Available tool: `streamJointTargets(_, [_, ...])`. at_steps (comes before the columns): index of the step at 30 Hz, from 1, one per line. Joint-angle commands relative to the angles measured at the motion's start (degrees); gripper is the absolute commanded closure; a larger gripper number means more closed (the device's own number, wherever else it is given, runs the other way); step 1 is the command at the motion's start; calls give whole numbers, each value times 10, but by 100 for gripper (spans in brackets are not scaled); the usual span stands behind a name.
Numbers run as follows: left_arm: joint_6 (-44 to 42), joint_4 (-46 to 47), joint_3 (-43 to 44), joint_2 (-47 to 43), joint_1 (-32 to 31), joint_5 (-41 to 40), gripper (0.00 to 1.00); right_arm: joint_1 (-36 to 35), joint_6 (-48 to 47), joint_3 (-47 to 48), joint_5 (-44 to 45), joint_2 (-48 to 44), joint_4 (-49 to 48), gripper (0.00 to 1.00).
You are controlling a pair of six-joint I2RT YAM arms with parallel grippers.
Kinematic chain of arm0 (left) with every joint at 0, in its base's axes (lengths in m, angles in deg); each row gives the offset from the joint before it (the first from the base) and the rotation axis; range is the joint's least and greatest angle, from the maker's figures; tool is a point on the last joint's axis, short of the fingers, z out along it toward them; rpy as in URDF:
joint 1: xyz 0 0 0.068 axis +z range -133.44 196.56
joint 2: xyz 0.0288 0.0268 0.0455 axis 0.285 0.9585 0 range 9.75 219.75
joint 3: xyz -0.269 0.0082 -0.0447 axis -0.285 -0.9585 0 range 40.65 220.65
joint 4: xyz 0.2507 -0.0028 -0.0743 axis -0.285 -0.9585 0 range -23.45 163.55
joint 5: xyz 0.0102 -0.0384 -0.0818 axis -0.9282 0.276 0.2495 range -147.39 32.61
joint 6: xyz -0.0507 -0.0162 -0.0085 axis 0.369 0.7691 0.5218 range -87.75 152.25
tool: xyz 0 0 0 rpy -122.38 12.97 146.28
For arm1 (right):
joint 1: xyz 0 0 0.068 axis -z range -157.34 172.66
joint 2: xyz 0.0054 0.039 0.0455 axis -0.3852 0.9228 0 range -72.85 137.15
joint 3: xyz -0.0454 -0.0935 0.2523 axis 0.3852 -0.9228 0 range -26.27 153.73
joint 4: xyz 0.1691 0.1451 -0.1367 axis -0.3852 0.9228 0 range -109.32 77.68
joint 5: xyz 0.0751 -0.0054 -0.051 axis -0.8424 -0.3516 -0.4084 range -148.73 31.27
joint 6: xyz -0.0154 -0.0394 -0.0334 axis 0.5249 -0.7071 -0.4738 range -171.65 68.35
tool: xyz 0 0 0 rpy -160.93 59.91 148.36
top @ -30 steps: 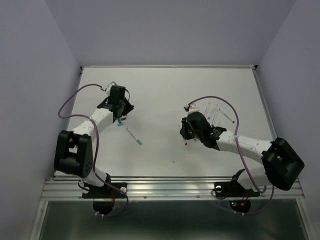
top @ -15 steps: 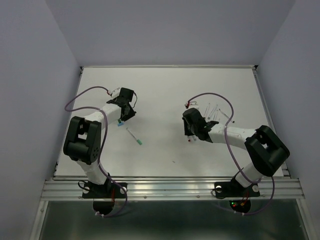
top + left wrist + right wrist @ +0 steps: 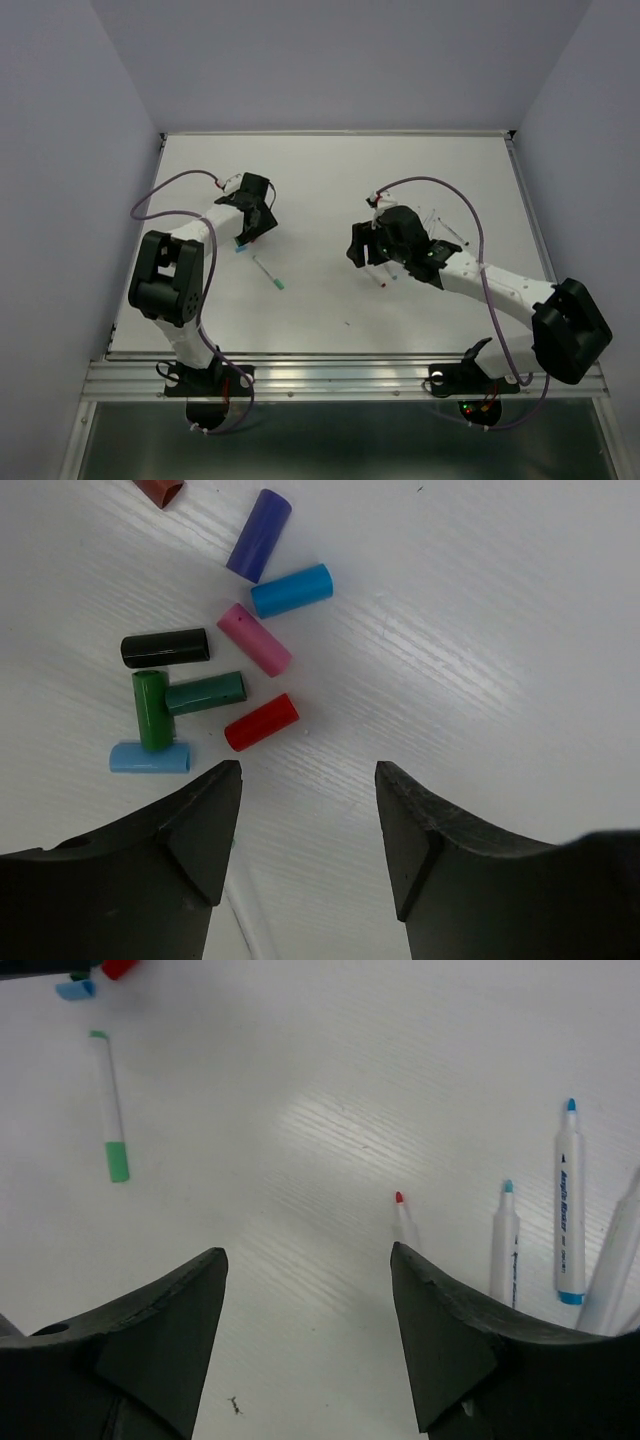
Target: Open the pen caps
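Note:
Several pen caps lie in a loose pile on the white table just beyond my left gripper (image 3: 308, 775): a red cap (image 3: 261, 722), a pink cap (image 3: 255, 640), a blue cap (image 3: 291, 590), a purple cap (image 3: 259, 535), a black cap (image 3: 165, 647), two green caps (image 3: 205, 693) and a light-blue cap (image 3: 150, 757). The left gripper (image 3: 250, 232) is open and holds nothing. My right gripper (image 3: 308, 1255) is open too, with bare table between its fingers. An uncapped red-tipped pen (image 3: 402, 1215) lies by its right finger.
A white pen with a green cap (image 3: 110, 1105) lies between the two arms, also visible from above as the green-capped pen (image 3: 268, 272). Uncapped blue-tipped pens (image 3: 567, 1200) lie to the right of the right gripper, where several bare pens (image 3: 430, 220) are gathered.
Both grippers have opened. The red-tipped pen that the right gripper carried now lies free on the table, and the right gripper has risen slightly.

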Motion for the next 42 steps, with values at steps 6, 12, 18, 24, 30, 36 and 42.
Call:
streamJointTargets(6, [-11,-19,12,-162,-4,-28,2,-39,-42,32,-111,6,-35,12])
streamJointTargets(12, [16,-45,-56,-240,-3,-33,1,-39,-15,42,-91,19,-35,0])
streamJointTargets(18, [62,-36,-155,-261,-8,8,1,-39,8,20,-7,-16,-31,0])
streamJointTargets(24, [90,-46,-161,-219,-27,2,7,-39,22,-1,50,-38,-25,0])
streamJointTargets(30, [113,-59,-145,-167,-44,-15,18,-39,23,-12,73,-42,-21,0])
streamJointTargets(36, [122,-69,-123,-115,-56,-27,24,-39,17,-17,88,-38,-20,0])
streamJointTargets(42, [111,-59,-101,-82,-70,-20,45,-39,8,-17,101,-37,-20,0])
